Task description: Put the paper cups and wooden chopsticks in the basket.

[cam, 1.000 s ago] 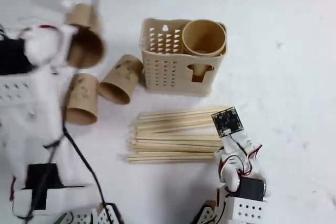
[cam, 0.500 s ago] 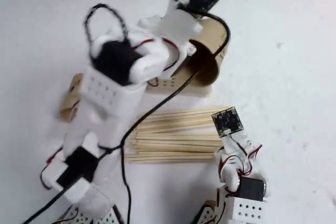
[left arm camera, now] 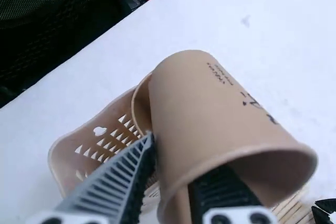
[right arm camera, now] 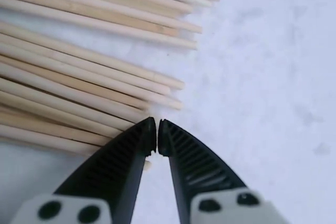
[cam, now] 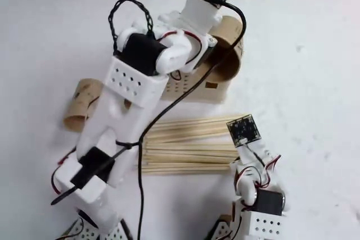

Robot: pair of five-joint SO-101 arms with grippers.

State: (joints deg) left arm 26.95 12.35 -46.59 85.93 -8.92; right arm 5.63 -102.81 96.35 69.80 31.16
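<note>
The white table carries everything. Across it stretches the left arm, angled from the near edge up over the basket, a cream plastic basket with cut-out holes in its walls, standing upright toward the far side. In front of the basket lies the pile of wooden chopsticks, flat on the table and roughly parallel to the near edge.

The left gripper is clamped on a paper cup, with 1 finger outside the wall and 1 inside the mouth. The cup is tilted on its side above the basket's right end, its open mouth facing the chopsticks. The rim of another cup shows just behind it, inside the basket. 2 more cups lie on their sides on the table, left of the basket.

The right gripper is closed with nothing in it, its tips low over the table just beside the right ends of the chopsticks.
</note>
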